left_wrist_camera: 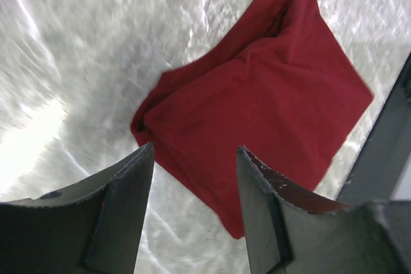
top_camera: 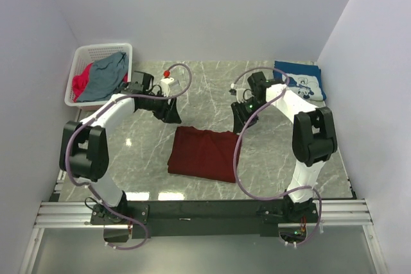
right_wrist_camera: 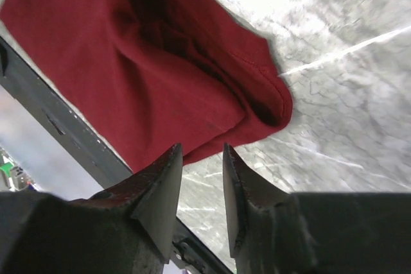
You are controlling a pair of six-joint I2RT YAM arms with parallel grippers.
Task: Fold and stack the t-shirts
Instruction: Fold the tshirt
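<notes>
The maroon t-shirt [top_camera: 204,153] lies folded into a rough rectangle in the middle of the marble table. My left gripper [top_camera: 172,115] hovers just beyond its far left corner, open, with nothing between its fingers; in the left wrist view the maroon t-shirt [left_wrist_camera: 270,94] lies past the left gripper [left_wrist_camera: 196,152]. My right gripper [top_camera: 239,120] hangs over the far right corner, jaws a little apart and empty. The right wrist view has the maroon t-shirt [right_wrist_camera: 148,62] beyond the right gripper [right_wrist_camera: 202,152]. A folded navy t-shirt [top_camera: 300,81] with a white print rests at the back right.
A white lattice basket [top_camera: 83,56] at the back left holds a grey-blue t-shirt [top_camera: 106,76] and a pink one [top_camera: 79,86]. A small white device with a red knob [top_camera: 167,83] is mounted on my left gripper. A black rail [top_camera: 205,210] runs along the near edge.
</notes>
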